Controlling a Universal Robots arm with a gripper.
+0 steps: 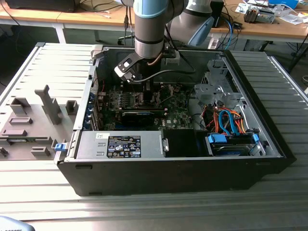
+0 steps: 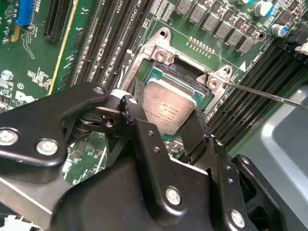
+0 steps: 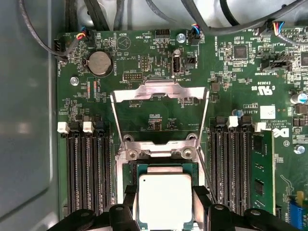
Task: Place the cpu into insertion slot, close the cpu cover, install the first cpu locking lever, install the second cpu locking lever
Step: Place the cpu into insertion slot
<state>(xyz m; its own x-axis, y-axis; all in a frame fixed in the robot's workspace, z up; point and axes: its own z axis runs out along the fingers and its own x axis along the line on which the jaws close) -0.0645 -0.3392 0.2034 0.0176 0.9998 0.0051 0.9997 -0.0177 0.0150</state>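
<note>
Seemingly clamped on two opposite edges of the cpu, the claw holds it flat directly over the insertion slot, in the exterior view's upper middle, with the cpu cover standing open just beyond.

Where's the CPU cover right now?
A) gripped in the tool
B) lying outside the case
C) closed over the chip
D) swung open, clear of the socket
D: in the first wrist view the cover is swung open beyond the socket, and the chip lies bare in the socket with nothing over it.
</note>
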